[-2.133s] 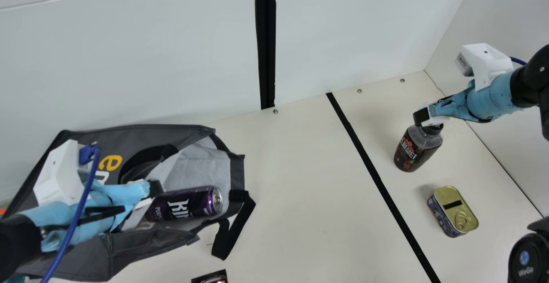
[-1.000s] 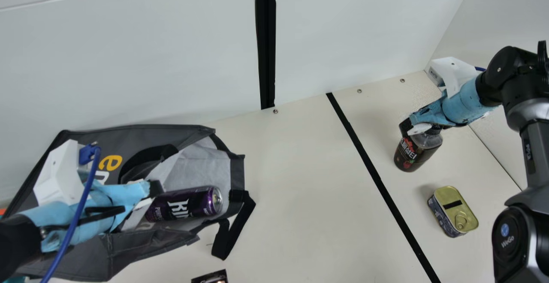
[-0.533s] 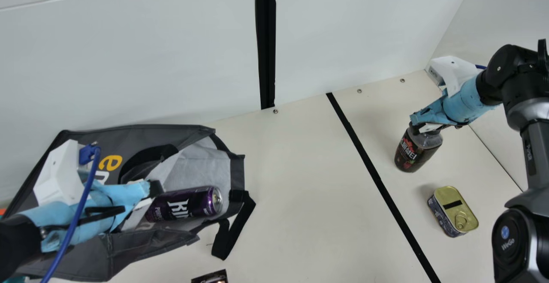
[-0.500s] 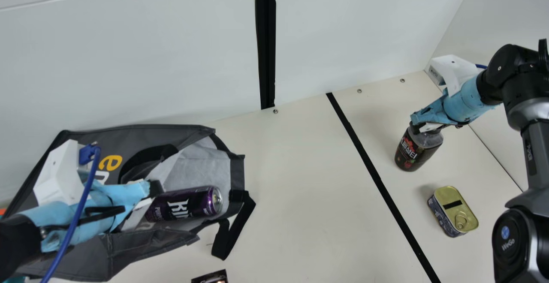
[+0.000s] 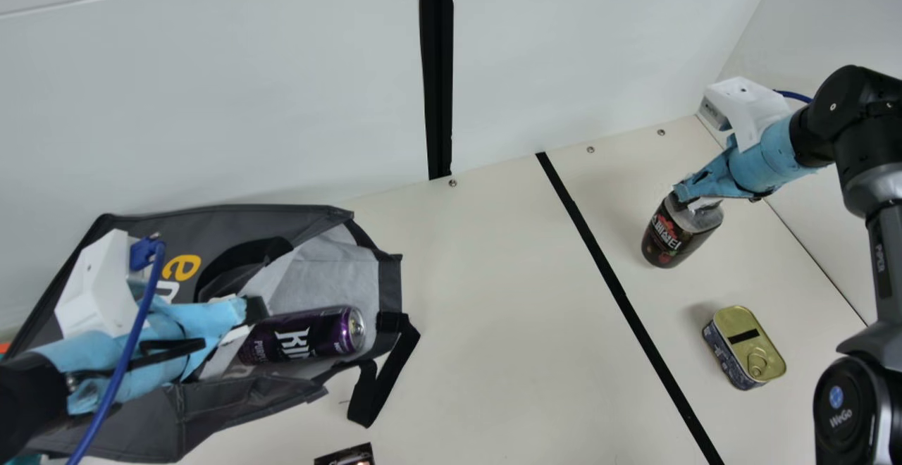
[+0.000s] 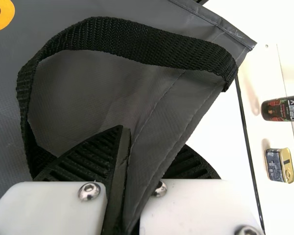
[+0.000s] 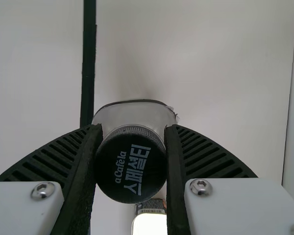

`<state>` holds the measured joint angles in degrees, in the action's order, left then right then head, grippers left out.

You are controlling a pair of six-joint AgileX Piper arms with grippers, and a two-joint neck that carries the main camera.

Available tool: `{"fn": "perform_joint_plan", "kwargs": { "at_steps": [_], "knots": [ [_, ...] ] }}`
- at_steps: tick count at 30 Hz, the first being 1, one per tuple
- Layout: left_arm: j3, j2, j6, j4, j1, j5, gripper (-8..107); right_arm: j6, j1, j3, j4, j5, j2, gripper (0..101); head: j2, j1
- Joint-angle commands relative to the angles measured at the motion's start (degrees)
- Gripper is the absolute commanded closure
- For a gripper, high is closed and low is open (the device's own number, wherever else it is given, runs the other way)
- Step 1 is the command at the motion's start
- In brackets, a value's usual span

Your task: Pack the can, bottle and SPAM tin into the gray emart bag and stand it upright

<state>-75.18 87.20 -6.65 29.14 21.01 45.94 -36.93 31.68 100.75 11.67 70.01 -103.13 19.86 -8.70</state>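
Right gripper [image 5: 689, 199] is parted by only the width of the black cap [image 7: 131, 166], which is gripped between both fingers; the bottle [image 5: 669, 236] is thus held near 3 o'clock in the main view. Gray fabric of the emart bag [image 5: 225, 218] is pinched by the left gripper [image 5: 252, 310], its fingers closed to the cloth's thickness. The bag is laid on its side toward 8 o'clock, and the purple can [image 5: 303, 335] is seen lying within its mouth. The SPAM tin [image 5: 741, 349] is placed on the table [image 5: 493, 296] toward 4 o'clock.
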Motion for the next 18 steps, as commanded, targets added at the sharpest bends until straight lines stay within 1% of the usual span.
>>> {"fn": "perform_joint_plan", "kwargs": {
  "at_steps": [1,12,18],
  "knots": [
    [0.0,0.0,0.0,0.0,0.0,0.0,107,-1.29,-0.23,-0.04,0.83,-0.11,0.29,101,0.14,-1.3],
    [0.0,0.0,0.0,0.0,0.0,0.0,107,-9.09,-2.36,-0.65,4.26,-0.11,2.97,101,0.14,-1.3],
    [0.0,0.0,0.0,0.0,0.0,0.0,107,-12.55,-3.77,-1.64,5.96,-0.11,4.8,101,0.14,-1.3]
  ]
}}
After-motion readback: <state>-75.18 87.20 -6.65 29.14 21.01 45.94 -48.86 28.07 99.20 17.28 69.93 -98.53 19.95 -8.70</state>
